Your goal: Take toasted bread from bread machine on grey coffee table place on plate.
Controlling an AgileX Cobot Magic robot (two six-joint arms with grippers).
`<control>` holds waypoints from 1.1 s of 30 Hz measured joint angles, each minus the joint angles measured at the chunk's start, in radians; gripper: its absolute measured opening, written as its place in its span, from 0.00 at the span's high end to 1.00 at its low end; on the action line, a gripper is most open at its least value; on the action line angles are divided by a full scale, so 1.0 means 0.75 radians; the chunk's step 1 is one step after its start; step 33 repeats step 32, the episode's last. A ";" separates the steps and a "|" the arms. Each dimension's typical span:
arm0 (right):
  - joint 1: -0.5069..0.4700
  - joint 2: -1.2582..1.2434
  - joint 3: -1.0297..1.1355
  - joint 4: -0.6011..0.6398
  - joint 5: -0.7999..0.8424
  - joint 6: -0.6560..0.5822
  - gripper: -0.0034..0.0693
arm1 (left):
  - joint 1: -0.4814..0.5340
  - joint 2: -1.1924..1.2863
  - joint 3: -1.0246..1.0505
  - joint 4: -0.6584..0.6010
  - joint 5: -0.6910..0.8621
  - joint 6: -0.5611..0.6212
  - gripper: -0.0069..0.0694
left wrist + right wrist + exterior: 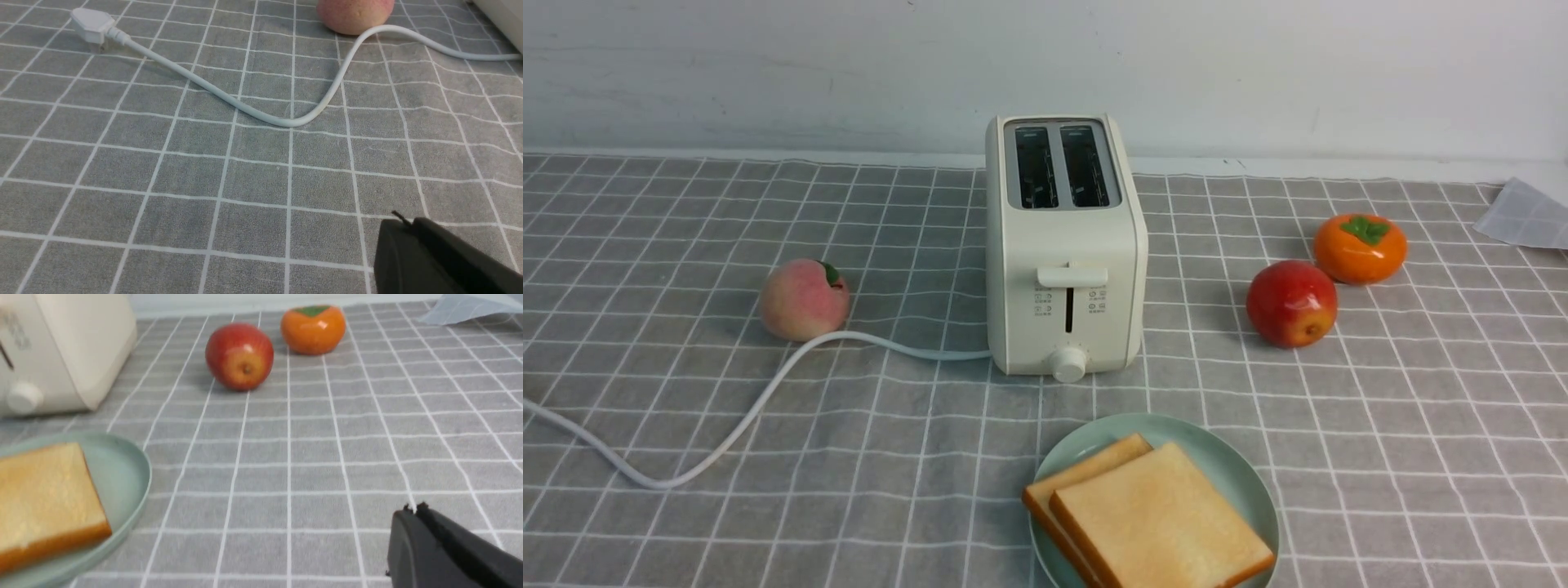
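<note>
White cord [261, 112] on grey coffee table [163, 183]

Neither arm is seen in the front view. In its own wrist view the left gripper [402, 222] is shown with its black jaws pressed together, nothing held between them. The right gripper [414, 508] is likewise seen closed and empty, held above the grey coffee table [327, 457].

No readable text, brand or number anywhere. Toaster [1066, 245] front has four small grey icons with tiny captions flanking the lever slot, too small to read; in the right wrist view they're blurred.
</note>
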 joint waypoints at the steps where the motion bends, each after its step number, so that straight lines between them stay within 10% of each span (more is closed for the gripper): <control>1: 0.000 0.000 -0.001 0.047 0.010 -0.069 0.96 | 0.000 0.000 0.000 0.000 0.000 0.000 0.88; 33: -0.005 0.000 -0.013 -0.014 0.071 0.091 0.96 | 0.000 0.000 0.000 0.000 0.000 0.000 0.84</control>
